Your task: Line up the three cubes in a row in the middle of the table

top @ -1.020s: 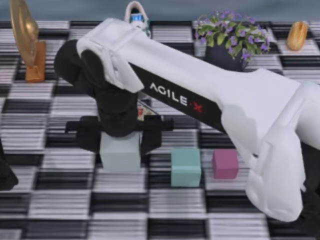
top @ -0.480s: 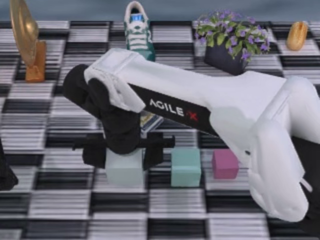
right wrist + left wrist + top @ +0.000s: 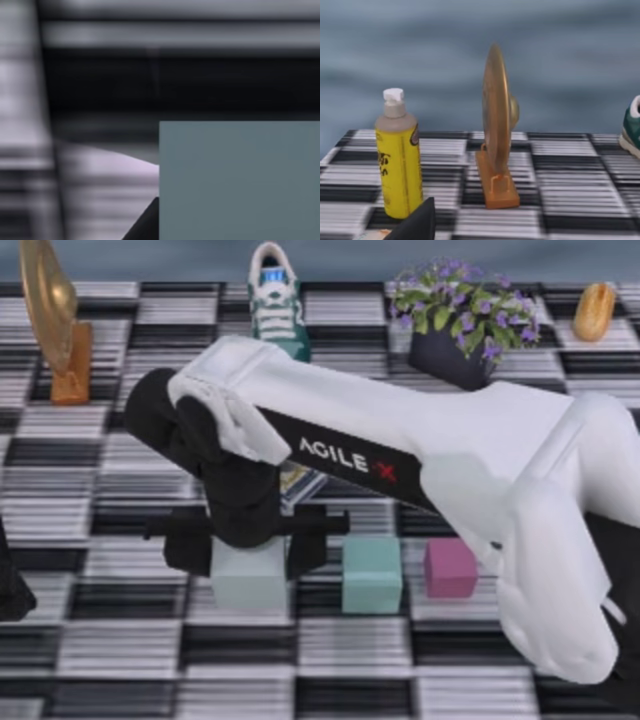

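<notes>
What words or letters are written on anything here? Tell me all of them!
"AGILE X": on the black strip along the right arm, the X in red.
Yellow bottle: dark printing down its side and a label patch near the top, too blurred to read.
Card box peeking out under the arm: printed, too hidden to read.
The three cubes, sneaker and flowerpot show no writing.

Three cubes in a row mid-table (image 3: pixel 100 630): largest cube (image 3: pixel 248 578) leftmost, mid-sized cube (image 3: pixel 372 575) just right of it, smallest cube (image 3: pixel 450 567) rightmost. Along the far edge, left to right: gong (image 3: pixel 55 320), shoe (image 3: pixel 276 300), potted plant (image 3: pixel 462 320), bread roll (image 3: pixel 594 310). Right claw (image 3: pixel 248 538) straddling the largest cube.
</notes>
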{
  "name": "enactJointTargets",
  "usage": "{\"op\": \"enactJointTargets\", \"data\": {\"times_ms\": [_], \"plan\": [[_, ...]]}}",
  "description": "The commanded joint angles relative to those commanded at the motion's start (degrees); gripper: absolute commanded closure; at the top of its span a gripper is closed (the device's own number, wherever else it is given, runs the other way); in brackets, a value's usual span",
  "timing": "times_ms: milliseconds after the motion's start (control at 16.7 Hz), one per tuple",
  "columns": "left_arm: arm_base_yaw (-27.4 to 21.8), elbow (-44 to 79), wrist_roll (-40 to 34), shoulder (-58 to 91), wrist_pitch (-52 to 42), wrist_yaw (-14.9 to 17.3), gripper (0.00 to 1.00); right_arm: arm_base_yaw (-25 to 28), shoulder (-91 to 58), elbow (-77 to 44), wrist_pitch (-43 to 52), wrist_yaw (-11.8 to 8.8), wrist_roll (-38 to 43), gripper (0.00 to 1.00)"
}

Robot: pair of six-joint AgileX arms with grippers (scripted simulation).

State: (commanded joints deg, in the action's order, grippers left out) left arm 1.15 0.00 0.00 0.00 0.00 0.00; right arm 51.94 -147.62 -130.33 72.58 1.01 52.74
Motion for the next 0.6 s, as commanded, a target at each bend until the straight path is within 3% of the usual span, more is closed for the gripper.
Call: {"op": "enactJointTargets", "data": {"times_ms": [360,600], "plan": [[0.0,0.0,0.0,0.0,0.0,0.0,0.00,0.0,0.0,0.0,0.0,0.0,0.0,0.02],[0.0,0.0,0.0,0.0,0.0,0.0,0.00,0.0,0.0,0.0,0.0,0.0,0.0,0.00]]}}
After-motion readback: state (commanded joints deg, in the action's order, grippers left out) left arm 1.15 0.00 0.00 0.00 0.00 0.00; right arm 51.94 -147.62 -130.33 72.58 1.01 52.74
